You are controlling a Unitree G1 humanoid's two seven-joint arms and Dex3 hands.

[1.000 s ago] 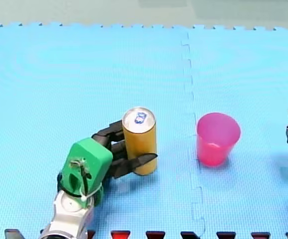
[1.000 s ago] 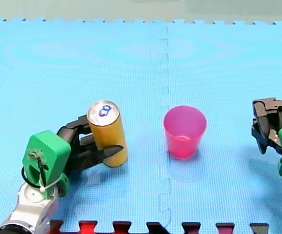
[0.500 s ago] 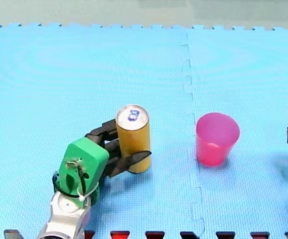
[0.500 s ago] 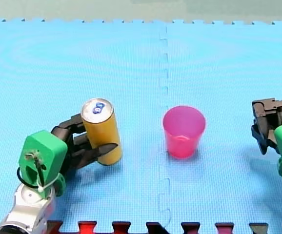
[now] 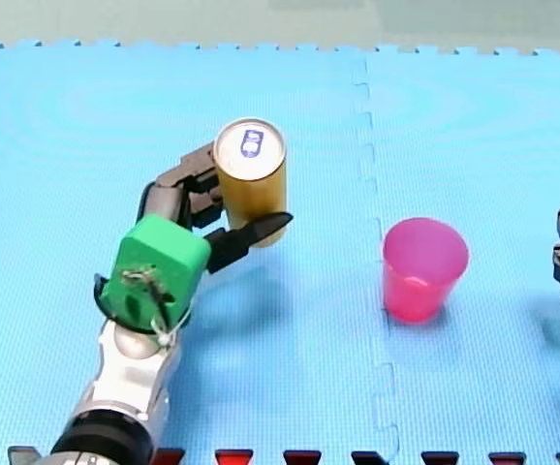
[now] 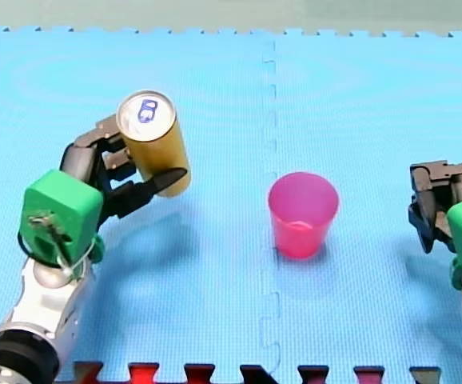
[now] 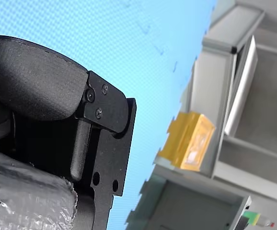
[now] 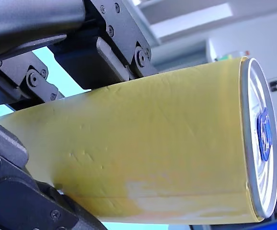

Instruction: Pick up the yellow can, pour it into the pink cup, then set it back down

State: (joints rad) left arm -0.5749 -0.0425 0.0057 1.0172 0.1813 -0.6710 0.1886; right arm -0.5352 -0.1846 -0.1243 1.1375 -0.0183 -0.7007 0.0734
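Yellow can (image 5: pixel 251 189) is near upright, gripped by the left hand (image 5: pixel 198 208), with fingers (image 5: pixel 261 230) closed around its side. It is held above the blue foam mat (image 5: pixel 454 126), left of the seam, its shadow on the mat below. The pink cup (image 5: pixel 423 271) stands right of the seam, well apart. The right hand (image 6: pixel 435 206) is at the mat's right edge, holding nothing; its fingers are open.

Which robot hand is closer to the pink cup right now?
Right. The right robot hand is just right of the pink cup. The left robot hand is farther away on the other side, gripping the yellow can.
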